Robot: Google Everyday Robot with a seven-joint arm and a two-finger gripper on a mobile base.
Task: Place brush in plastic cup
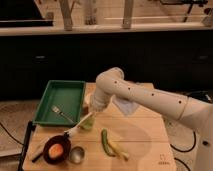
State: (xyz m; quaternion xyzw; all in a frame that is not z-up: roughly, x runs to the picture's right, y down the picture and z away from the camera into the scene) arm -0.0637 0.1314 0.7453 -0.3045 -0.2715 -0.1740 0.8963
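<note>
The brush (79,126) has a long white handle. It slants from lower left up to the right, across the translucent light-green plastic cup (86,123) on the wooden table. The brush's upper end reaches up under my gripper (94,111), which hangs just above the cup's right rim at the end of the white arm. I cannot make out whether the brush rests in the cup or only leans over it. The bristle head is not distinguishable.
A green tray (60,95) holding a silver fork (62,113) stands at the left. A dark pan (55,150) with an orange item, a small metal cup (76,154) and a long green vegetable (105,142) lie in front. A cream cup (88,100) stands behind the gripper.
</note>
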